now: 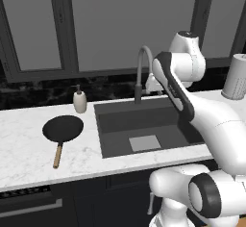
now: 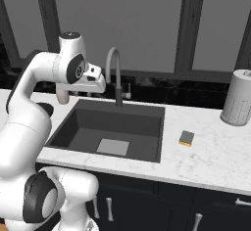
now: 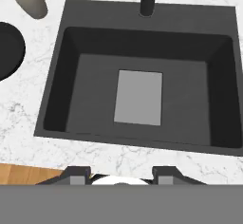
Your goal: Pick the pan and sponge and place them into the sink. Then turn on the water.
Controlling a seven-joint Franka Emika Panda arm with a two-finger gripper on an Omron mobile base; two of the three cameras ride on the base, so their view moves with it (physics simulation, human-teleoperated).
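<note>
White marble tabletop [image 2: 206, 156] under dark windows [image 2: 127, 24]: round black wooden-handled pan [image 1: 63, 128] left of dark grey sink [image 1: 115, 125], yellow sponge [image 2: 186, 138] right. End effector [image 3: 122, 174] over basin, spread apart, holding nothing.

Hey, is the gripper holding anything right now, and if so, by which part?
Nothing is held. The gripper hangs open over the sink with its fingers bare. The pan lies on the counter left of the sink, the sponge to its right.

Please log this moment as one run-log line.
pan: counter, left of sink | sponge: counter, right | faucet: off | fingers: open, empty
</note>
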